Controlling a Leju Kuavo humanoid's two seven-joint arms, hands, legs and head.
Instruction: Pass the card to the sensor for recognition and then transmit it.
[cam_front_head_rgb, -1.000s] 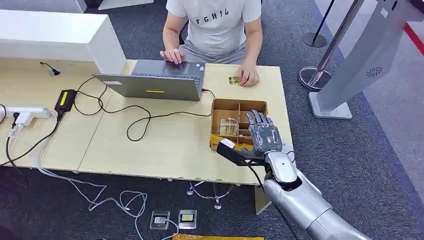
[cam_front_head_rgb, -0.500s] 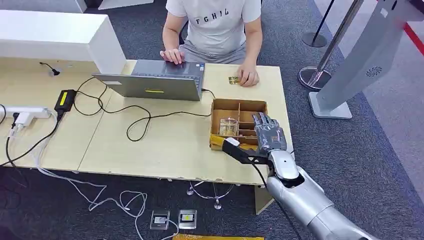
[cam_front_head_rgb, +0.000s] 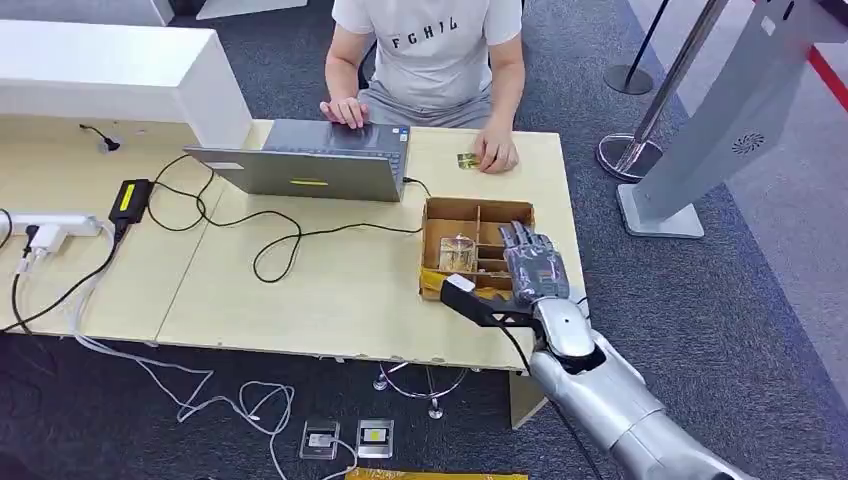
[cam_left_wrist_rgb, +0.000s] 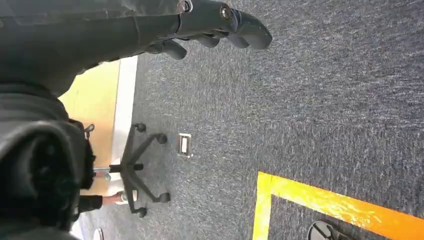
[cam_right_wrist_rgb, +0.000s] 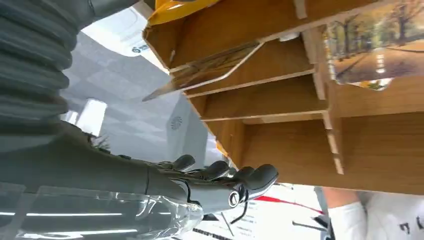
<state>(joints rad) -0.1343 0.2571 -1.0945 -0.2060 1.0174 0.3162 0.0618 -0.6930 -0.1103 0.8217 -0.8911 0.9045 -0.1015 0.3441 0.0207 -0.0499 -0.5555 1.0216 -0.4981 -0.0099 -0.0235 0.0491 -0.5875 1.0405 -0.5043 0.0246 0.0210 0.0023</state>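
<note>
Left hand (cam_left_wrist_rgb: 220, 25) hangs by my side above carpet, fingers extended, holding nothing. Laptop (cam_front_head_rgb: 310, 160) on table (cam_front_head_rgb: 300, 290), person (cam_front_head_rgb: 430, 50) seated behind it. Divided cardboard box (cam_front_head_rgb: 475, 212) near table's right edge; cards (cam_right_wrist_rgb: 210, 67) stand in its compartments. Right hand (cam_front_head_rgb: 535, 265) hovers over box, fingers spread, empty. Judged: no card picked yet; grasp, sensor pass, handover all remain. Sensor not identifiable.

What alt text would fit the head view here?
The robot's right hand, fingers extended, hovers over a compartmented cardboard box holding cards at the table's near right corner. Across the table, a seated person works at a laptop, one hand resting on a card.
</note>
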